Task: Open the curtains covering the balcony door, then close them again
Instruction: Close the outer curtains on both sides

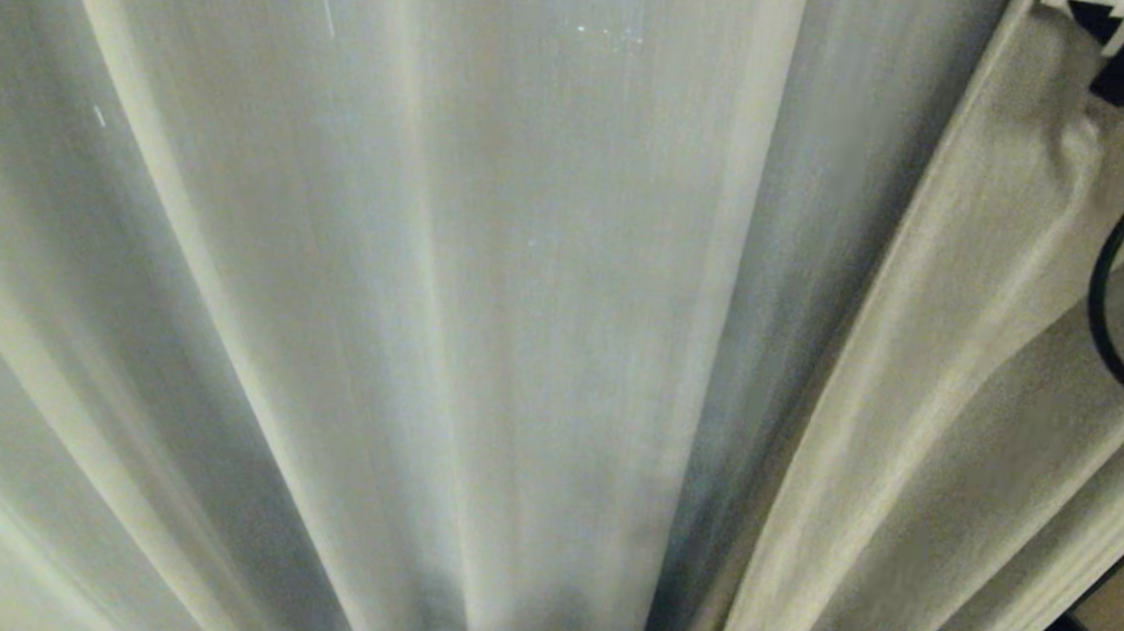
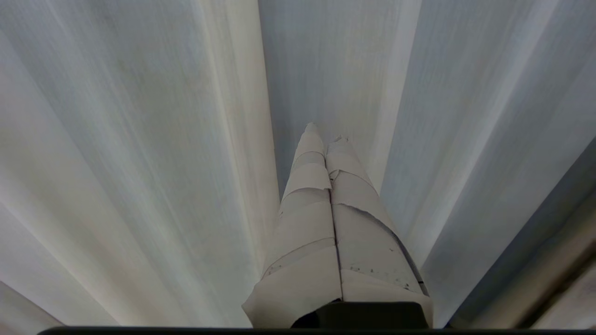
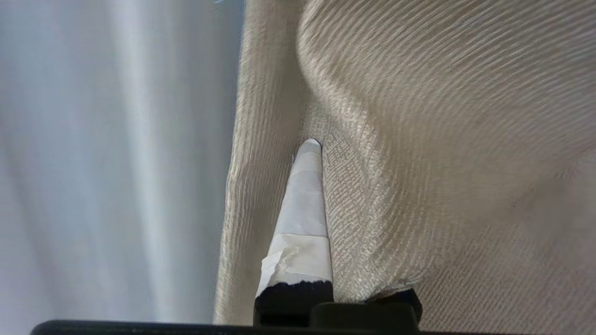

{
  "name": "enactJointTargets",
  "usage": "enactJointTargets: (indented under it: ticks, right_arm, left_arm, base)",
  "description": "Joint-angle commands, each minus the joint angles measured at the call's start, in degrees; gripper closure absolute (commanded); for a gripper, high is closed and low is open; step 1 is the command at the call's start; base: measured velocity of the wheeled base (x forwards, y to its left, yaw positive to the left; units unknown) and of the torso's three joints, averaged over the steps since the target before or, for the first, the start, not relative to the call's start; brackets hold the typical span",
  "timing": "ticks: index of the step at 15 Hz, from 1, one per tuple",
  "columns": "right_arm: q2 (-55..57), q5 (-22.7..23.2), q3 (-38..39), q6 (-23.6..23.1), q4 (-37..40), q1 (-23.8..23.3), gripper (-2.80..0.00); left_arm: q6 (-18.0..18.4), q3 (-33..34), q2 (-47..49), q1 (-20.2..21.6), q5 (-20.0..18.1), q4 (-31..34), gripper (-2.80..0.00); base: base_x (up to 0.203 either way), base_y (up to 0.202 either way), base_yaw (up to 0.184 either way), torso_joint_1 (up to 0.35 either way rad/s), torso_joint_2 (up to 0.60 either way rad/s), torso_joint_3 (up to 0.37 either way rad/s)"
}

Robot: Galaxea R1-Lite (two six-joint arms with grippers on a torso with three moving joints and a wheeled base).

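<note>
Pale pleats fill the whole room view, and the right pincer (image 3: 326, 153) is clamped on the cream curtains' (image 3: 419, 116) edge, while the left pincer (image 2: 326, 135) hangs shut, empty.

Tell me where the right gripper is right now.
The right gripper is at the head view's top right corner, shut on the hemmed edge of the right-hand curtain, beside the sheer panel.
</note>
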Motion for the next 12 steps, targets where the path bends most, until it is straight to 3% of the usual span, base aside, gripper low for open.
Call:
enactJointTargets:
  ticks: [1,3,6,12]
  right_arm:
    - [1.5,0.0,-0.3,-1.5,-0.1,3.1,0.0]
    - [3.1,-1.6,-0.9,-3.0,-0.1,6.5,0.0]
    - [7.8,-7.7,-6.4,-3.0,0.3,11.2,0.0]
    - [13.8,-11.8,-11.2,-6.6,0.2,20.4,0.0]
  left_arm:
    - [0.0,0.0,0.0,0.0,0.0,0.0,0.0]
    - [0.0,0.0,0.0,0.0,0.0,0.0,0.0]
    - [0.0,0.0,0.0,0.0,0.0,0.0,0.0]
    - [0.0,0.0,0.0,0.0,0.0,0.0,0.0]
  base:
    - [0.0,0.0,0.0,0.0,0.0,0.0]
    - [0.0,0.0,0.0,0.0,0.0,0.0]
    - [0.0,0.0,0.0,0.0,0.0,0.0]
    - [0.0,0.0,0.0,0.0,0.0,0.0]
